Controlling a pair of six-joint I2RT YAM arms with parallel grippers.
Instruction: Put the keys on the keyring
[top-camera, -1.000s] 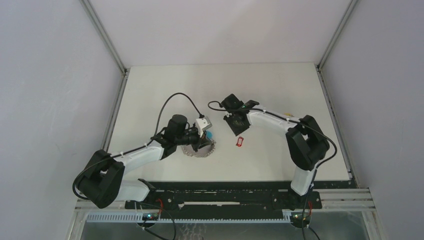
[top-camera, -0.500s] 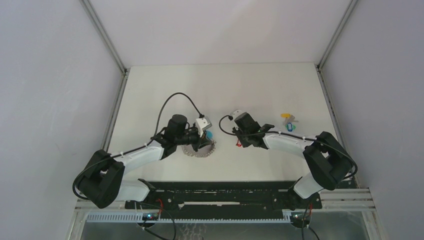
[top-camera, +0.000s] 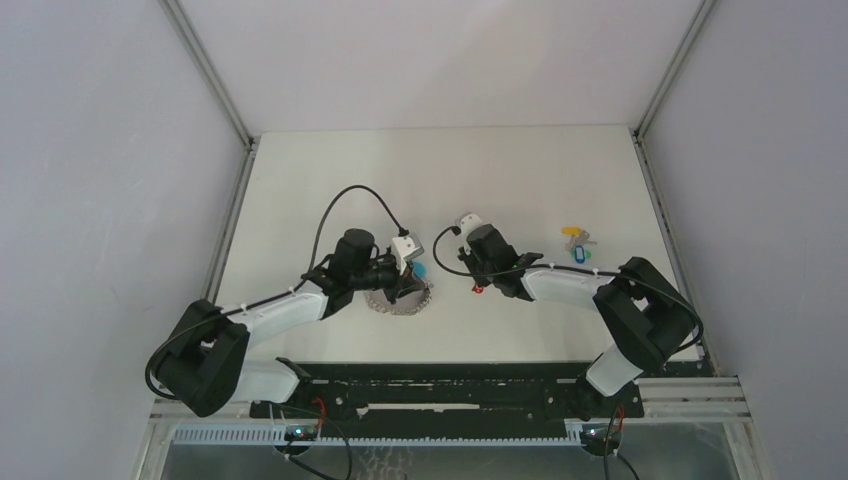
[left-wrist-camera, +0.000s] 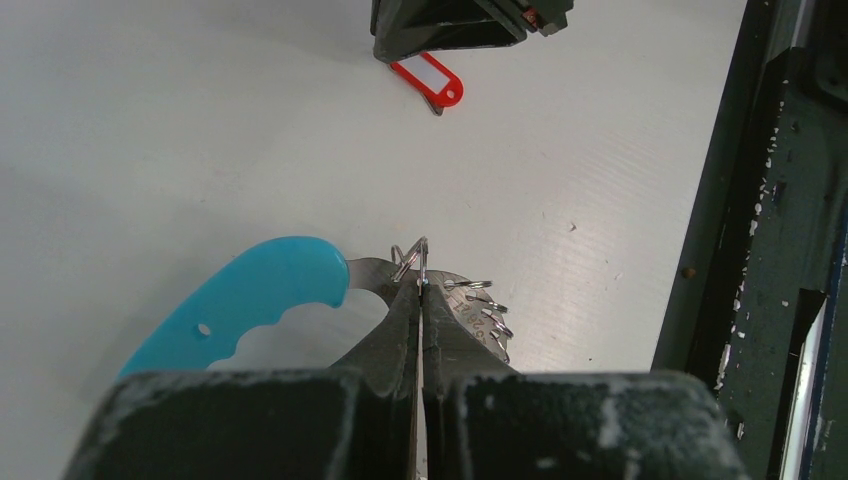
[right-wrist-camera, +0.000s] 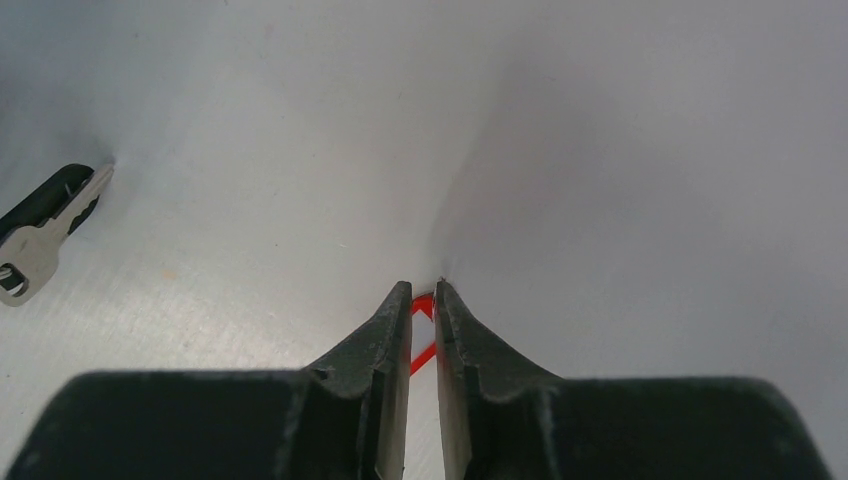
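The keyring (left-wrist-camera: 470, 300) is a flat metal disc rimmed with small split rings, with a bright blue plastic handle (left-wrist-camera: 250, 310); it lies at centre left (top-camera: 398, 299). My left gripper (left-wrist-camera: 421, 285) (top-camera: 408, 280) is shut on one of its small rings. The red key (left-wrist-camera: 432, 78) (top-camera: 479, 289) lies flat on the table. My right gripper (right-wrist-camera: 421, 287) (top-camera: 481, 282) stands over it, jaws drawn in narrow with the red plastic (right-wrist-camera: 422, 301) between the pads. A yellow key (top-camera: 571, 232) and a blue key (top-camera: 578, 254) lie to the right.
In the right wrist view a silver key with a dark head (right-wrist-camera: 45, 225) lies at the left. The black rail (left-wrist-camera: 770, 250) runs along the table's near edge, close to the keyring. White walls enclose the table (top-camera: 450, 170) on three sides.
My right gripper has turned above the red key, and its jaws have narrowed around it. The left gripper and the keyring have stayed in place.
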